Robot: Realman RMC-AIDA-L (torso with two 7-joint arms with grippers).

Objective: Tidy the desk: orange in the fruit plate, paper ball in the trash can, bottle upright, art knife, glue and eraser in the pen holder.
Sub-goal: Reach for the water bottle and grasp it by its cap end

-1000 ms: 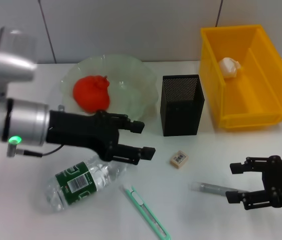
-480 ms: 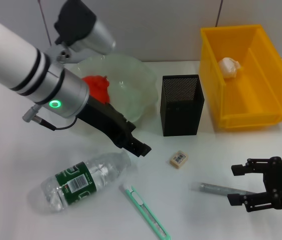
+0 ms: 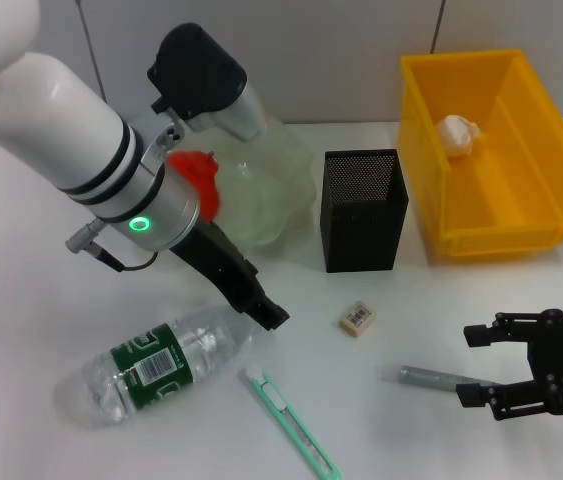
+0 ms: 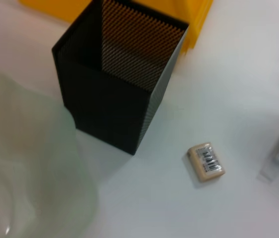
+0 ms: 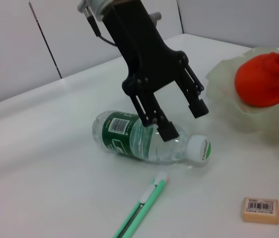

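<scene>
One orange (image 3: 193,182) in fruit plate (image 3: 261,190) — paper ball (image 3: 458,134) in trash can (image 3: 541,200) | both jaws wide

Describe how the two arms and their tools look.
The left arm is white, then silver with black bands, a glowing green ring and a thin dark cable. Its left tool is black with two square-tipped fingers. The right tool is black too, with linkage fingers.

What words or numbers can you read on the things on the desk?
Bottle green label: white print and a barcode, too small to read.
Eraser sticker: a barcode with tiny digits, too blurred to read.
Bottle cap: a faint mark, not readable.
Nothing else shows any writing.
</scene>
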